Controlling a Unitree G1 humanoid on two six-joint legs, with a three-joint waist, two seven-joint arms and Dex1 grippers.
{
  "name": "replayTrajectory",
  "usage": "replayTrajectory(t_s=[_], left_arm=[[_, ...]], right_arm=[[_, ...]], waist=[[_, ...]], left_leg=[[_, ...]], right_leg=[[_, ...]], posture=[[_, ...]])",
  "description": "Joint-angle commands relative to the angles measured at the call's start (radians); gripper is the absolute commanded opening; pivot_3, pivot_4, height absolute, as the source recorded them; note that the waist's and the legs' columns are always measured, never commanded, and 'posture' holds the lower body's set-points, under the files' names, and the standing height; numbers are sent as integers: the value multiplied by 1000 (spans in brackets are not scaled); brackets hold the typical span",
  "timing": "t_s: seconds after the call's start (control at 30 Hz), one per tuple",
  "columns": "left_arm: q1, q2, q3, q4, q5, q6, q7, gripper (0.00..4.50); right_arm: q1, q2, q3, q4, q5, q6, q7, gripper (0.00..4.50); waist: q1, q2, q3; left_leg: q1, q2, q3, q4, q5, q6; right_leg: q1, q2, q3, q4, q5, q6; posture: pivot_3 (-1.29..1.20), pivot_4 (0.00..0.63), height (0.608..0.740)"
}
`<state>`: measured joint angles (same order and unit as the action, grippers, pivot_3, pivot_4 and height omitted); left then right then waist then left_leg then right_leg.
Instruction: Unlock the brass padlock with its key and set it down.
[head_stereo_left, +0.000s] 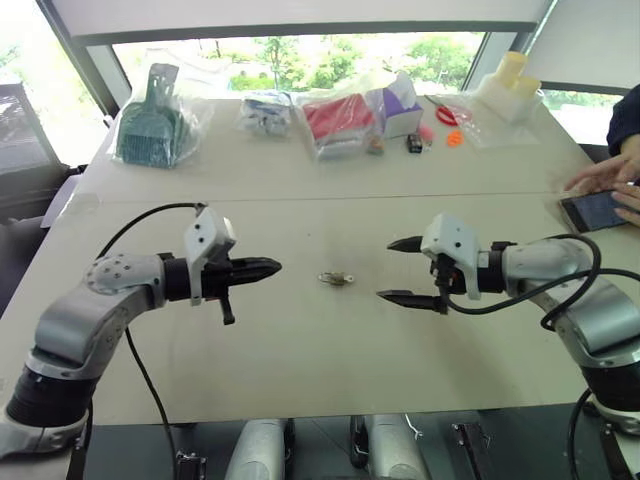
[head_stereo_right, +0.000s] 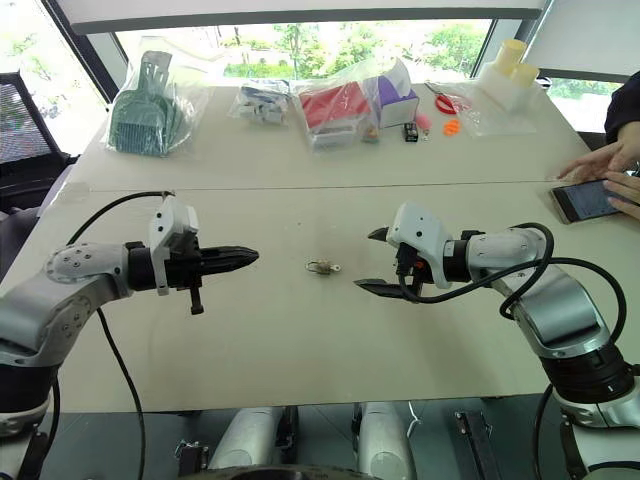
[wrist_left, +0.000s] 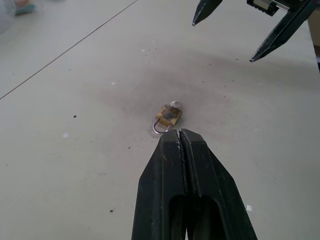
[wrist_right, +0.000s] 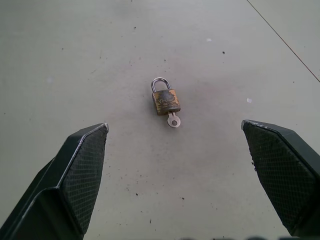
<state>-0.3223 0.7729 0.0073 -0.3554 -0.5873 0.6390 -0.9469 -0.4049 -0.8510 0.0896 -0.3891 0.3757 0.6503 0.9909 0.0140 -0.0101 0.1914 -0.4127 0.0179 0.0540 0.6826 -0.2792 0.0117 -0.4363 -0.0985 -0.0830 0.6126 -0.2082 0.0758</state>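
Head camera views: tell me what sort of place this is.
Probably an office or lab test room: a long pale table by big windows, bagged goods along the far edge, and a person's hand by a phone.

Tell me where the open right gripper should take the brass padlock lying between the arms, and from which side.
Probably the brass padlock body, from above, with the right gripper fingers closing across its flat block sides. It lies flat on the table; the shackle is thin wire, and the key protrudes from the bottom, so both ends are best left free.
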Motion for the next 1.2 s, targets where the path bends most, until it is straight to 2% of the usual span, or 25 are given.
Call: replayTrajectory(t_s=[0.03,0.27,0.3,0.33,0.37,0.4,0.6,0.93,1.2], left_arm=[[-26,-6,-28,12,32,-49,-33,0],[-53,-44,-142,132,177,-246,-109,0],[-61,-55,-154,153,193,-272,-118,522],[-73,-71,-171,186,209,-299,-131,826],[-84,-83,-181,212,221,-318,-141,1382],[-97,-104,-203,252,237,-352,-161,1688],[-249,-266,-282,588,341,-584,-246,4454],[-466,-421,-315,1099,482,-882,-322,4454],[-556,-494,-302,1314,534,-975,-368,4454]], right_arm=[[-15,-21,-41,-38,7,0,-7,4434],[-13,-19,-38,-44,3,-1,-23,4434],[-12,-19,-38,-46,4,1,-26,4500],[-10,-18,-38,-49,4,1,-29,4500],[-11,-17,-36,-49,3,2,-32,4500],[-6,-18,-37,-53,2,1,-36,4500],[25,-14,-54,-92,2,16,-81,4500],[114,-18,-104,-198,13,73,-153,4500],[160,-19,-136,-259,16,112,-190,4500]], waist=[[0,0,0],[0,0,0],[1,0,0],[1,0,0],[1,0,0],[1,0,0],[3,0,0],[1,-1,-1],[3,-1,-1]], left_leg=[[0,0,0,0,0,0],[0,0,0,0,0,0],[0,0,0,0,0,0],[0,0,0,0,0,0],[0,0,0,0,0,0],[0,-1,0,0,0,0],[0,-2,1,2,0,0],[0,-2,1,2,0,1],[0,-2,0,2,0,1]], right_leg=[[0,0,0,0,0,0],[0,0,0,0,0,0],[0,0,0,0,0,0],[0,0,0,0,0,0],[0,0,0,0,0,0],[0,0,0,0,0,0],[1,0,0,0,1,1],[1,0,0,1,3,5],[2,0,0,1,3,5]], posture=[[0,150,740],[0,150,740],[0,150,740],[0,150,740],[0,150,740],[0,150,740],[0,150,740],[0,150,740],[0,150,740]])
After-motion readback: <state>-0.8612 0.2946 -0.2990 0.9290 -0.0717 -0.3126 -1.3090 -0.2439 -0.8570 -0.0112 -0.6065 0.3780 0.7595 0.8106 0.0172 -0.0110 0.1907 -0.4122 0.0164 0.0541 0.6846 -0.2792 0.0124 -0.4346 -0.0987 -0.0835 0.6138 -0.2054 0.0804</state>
